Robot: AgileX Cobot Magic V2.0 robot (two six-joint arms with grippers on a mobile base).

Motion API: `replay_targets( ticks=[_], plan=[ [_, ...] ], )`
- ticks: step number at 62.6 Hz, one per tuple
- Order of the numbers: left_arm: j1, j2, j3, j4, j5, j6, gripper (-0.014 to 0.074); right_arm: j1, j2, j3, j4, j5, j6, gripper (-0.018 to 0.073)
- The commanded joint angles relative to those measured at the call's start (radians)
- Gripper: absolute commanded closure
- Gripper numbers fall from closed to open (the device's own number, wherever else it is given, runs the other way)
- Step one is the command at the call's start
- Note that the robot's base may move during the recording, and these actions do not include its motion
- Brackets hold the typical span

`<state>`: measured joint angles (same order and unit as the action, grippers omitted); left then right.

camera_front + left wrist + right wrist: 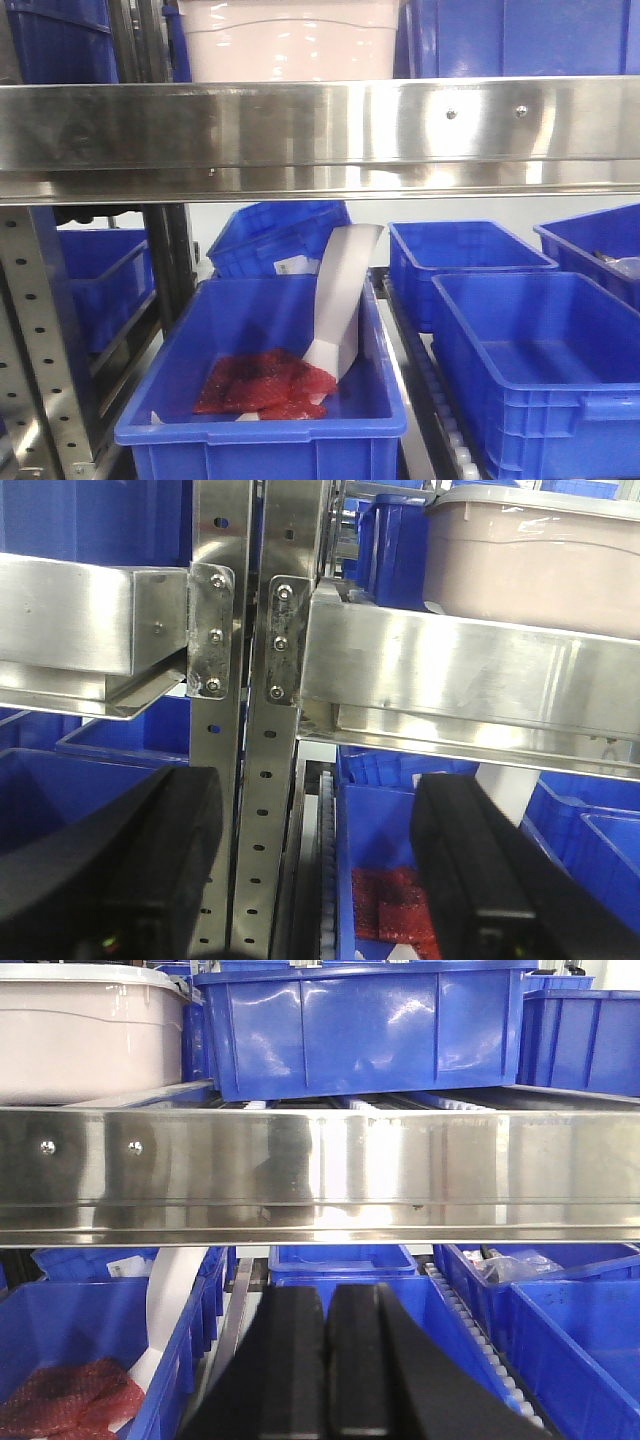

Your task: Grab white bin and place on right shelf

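Note:
The white bin [290, 42], pale pinkish-white, stands on the right shelf [330, 130], just behind its shiny steel front rail. It also shows in the left wrist view [535, 555] at upper right and in the right wrist view [85, 1035] at upper left. My left gripper [320, 880] is open and empty, below the shelf rail [470, 680] and in front of the perforated uprights [265, 780]. My right gripper [327, 1360] is shut on nothing, below the shelf rail [320, 1170]. Neither gripper touches the bin.
Blue crates stand beside the bin on the shelf [365, 1025]. Below the shelf, a blue crate [265, 400] holds red mesh [265, 385] and a curled white sheet [345, 300]. More blue crates [540, 370] sit to the right. A second steel shelf [90, 630] lies left of the uprights.

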<state>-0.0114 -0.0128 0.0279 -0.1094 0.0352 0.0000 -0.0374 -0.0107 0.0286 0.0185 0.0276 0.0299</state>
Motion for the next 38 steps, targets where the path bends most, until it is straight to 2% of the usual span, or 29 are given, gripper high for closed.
replay_targets(
  ticks=[1,38],
  plan=[
    [0.002,-0.01,0.023,-0.007,-0.084,-0.006,0.0714,0.0,-0.008,-0.004,0.003,-0.093,-0.01,0.0509],
    [0.002,-0.01,0.023,-0.007,-0.084,-0.006,0.0713,0.0,-0.008,-0.004,0.003,-0.093,-0.01,0.0509]
  ],
)
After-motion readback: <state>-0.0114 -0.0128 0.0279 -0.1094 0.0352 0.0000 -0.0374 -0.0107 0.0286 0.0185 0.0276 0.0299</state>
